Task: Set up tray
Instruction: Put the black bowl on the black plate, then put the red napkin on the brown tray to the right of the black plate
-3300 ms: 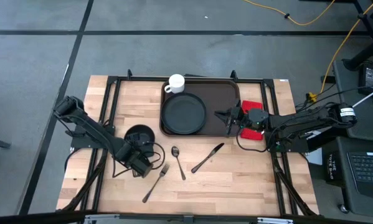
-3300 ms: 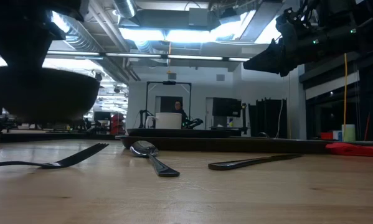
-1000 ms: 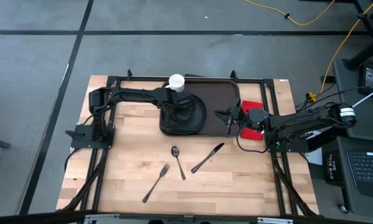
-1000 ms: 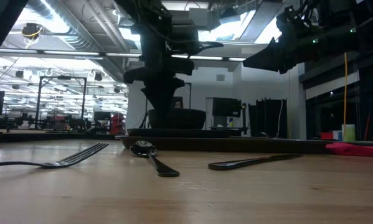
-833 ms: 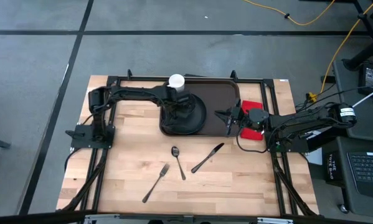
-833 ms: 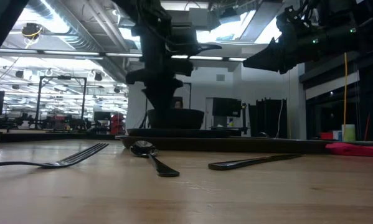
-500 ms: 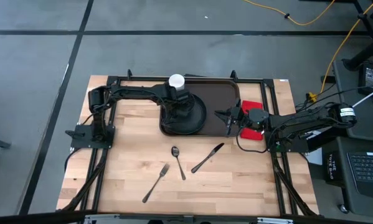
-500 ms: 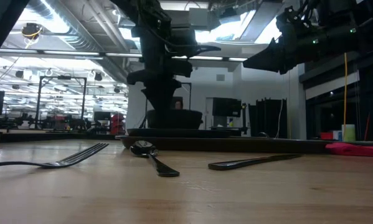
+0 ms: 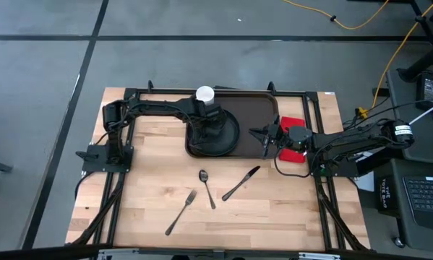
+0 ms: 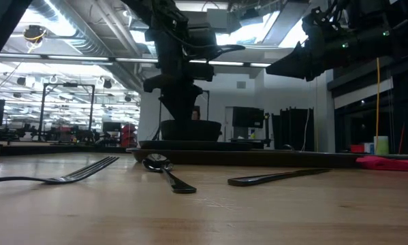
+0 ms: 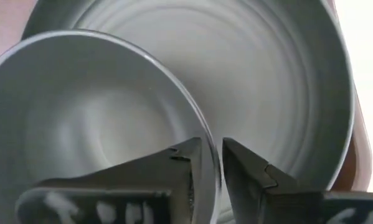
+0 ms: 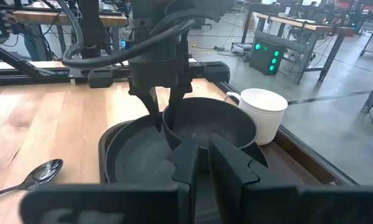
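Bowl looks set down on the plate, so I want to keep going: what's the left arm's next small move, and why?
Probably finish opening the left gripper and lift straight up. The bowl sits on the plate in the tray, and the fingers straddle its rim, slightly parted, so a sideways pull could drag it.

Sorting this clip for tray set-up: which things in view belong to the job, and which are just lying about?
Part of the job:
- tray
- plate on the tray
- bowl on the plate, left hand astride its rim
- mug
- fork, spoon, knife, napkin, still off the tray

Lying about:
- yellow cable
- keyboard
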You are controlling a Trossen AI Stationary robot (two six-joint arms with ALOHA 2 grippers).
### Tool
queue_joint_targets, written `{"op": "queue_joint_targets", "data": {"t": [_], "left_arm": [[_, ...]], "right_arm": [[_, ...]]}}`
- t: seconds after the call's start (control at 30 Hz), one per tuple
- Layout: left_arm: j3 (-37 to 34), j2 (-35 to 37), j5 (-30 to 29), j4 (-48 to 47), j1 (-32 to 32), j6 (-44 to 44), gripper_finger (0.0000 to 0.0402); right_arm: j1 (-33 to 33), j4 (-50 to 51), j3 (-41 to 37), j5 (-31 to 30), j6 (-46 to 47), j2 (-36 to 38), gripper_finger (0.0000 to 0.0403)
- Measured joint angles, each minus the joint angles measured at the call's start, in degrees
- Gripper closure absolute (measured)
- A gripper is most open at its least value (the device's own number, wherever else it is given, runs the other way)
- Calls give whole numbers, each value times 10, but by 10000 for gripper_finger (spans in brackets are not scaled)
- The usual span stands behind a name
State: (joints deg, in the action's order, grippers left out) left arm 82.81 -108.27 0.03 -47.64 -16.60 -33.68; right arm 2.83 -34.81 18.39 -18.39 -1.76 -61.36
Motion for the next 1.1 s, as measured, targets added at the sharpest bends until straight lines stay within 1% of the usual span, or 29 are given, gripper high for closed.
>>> {"op": "queue_joint_targets", "data": {"t": [0.23, 0.53, 0.63, 0.7, 0.8, 0.87, 0.93, 1.1], "left_arm": [[0, 7, -1, -3, 5, 1, 316], [52, 41, -1, -67, 19, 14, 289], [52, 67, -19, -93, 24, 5, 286], [52, 92, -24, -100, 24, 20, 288], [46, 135, -9, -100, 17, 46, 300], [21, 175, 13, -73, 9, 50, 312], [-21, 217, 29, -37, 1, 55, 327], [-181, 338, 47, 91, -12, 93, 371]], "right_arm": [[0, 1, 0, 0, 0, 0, 360], [0, 9, 0, -1, 0, 0, 360], [1, 11, 0, -6, -1, 0, 360], [0, 12, 0, -12, -2, 0, 360], [0, 14, 0, -15, -3, 0, 360], [0, 16, 0, -15, -3, 0, 360], [0, 17, 0, -15, -8, 0, 360], [-2, 46, 0, -15, -32, 1, 364]]}}
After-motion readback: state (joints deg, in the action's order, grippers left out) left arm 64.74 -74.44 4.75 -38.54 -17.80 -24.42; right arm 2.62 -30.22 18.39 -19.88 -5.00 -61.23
